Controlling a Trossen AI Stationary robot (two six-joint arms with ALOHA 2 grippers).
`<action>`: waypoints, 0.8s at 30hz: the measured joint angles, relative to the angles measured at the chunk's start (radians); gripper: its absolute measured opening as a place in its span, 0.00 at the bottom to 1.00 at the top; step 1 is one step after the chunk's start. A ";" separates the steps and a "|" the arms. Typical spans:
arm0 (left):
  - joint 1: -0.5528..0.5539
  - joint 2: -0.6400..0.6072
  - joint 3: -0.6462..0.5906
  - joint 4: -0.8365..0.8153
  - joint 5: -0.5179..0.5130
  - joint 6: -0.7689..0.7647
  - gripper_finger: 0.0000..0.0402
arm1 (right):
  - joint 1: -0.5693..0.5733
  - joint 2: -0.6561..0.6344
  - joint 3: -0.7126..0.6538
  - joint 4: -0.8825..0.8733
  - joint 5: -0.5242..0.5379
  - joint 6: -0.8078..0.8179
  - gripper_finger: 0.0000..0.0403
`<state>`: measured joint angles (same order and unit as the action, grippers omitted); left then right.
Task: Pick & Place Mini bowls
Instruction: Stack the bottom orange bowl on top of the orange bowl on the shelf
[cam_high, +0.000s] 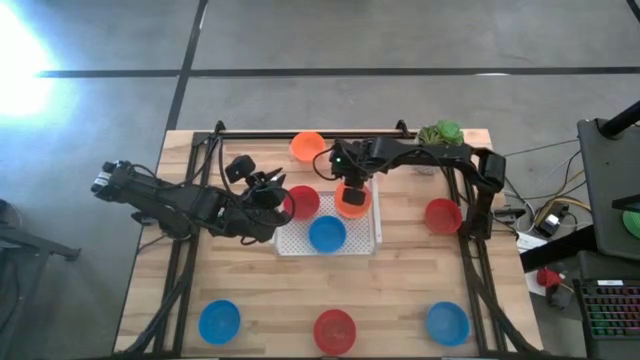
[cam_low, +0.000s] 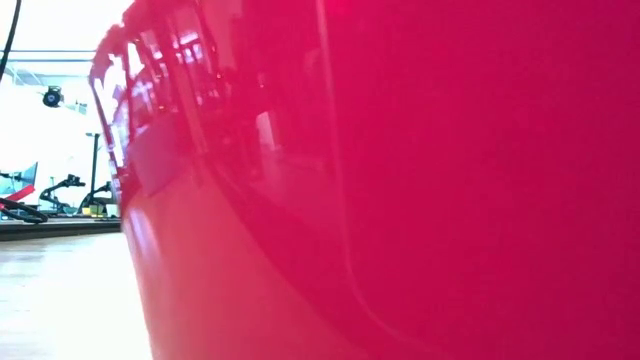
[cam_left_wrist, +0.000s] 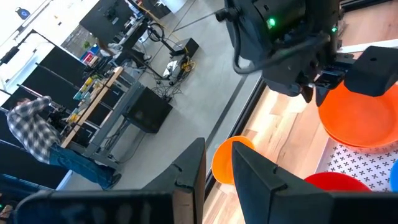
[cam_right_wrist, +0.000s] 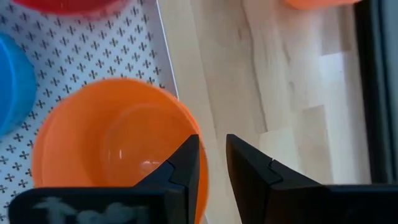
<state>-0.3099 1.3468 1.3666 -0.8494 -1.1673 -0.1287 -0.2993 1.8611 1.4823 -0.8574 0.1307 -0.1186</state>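
A white perforated tray (cam_high: 365, 238) lies mid-table with a red mini bowl (cam_high: 302, 203) and a blue one (cam_high: 327, 234) on it. My right gripper (cam_high: 350, 186) (cam_right_wrist: 212, 146) points down over the tray's far right corner, open a little above an orange mini bowl (cam_high: 353, 200) (cam_right_wrist: 106, 143). My left gripper (cam_high: 277, 192) (cam_left_wrist: 217, 165) hovers above the tray's left side, open a little, with nothing between its fingers. Another orange bowl (cam_high: 307, 146) sits on the wood near the far edge. My right gripper is above the orange bowl's rim (cam_right_wrist: 203, 177), holding nothing, on the side toward the tray's edge. Both fingers are above the rim. The fingers come from above, slanting down.
A red bowl (cam_high: 442, 215) sits at the right, and blue (cam_high: 219, 322), red (cam_high: 334, 330) and blue (cam_high: 447, 323) bowls line the near edge. A potted plant (cam_high: 440, 132) stands at the far right corner. A red bowl (cam_low: 400, 180) fills the low view.
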 joint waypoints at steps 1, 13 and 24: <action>0.000 0.000 0.000 0.000 0.000 0.000 0.19 | 0.000 -0.001 0.008 0.000 0.000 -0.002 0.18; 0.000 0.000 0.000 -0.001 0.000 -0.001 0.19 | -0.003 -0.001 -0.010 0.031 0.000 0.012 0.18; 0.000 0.000 0.000 -0.006 0.000 -0.002 0.19 | -0.004 -0.001 -0.042 0.056 0.000 0.024 0.18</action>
<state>-0.3099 1.3468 1.3666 -0.8557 -1.1671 -0.1310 -0.3037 1.8603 1.4399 -0.8013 0.1307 -0.0941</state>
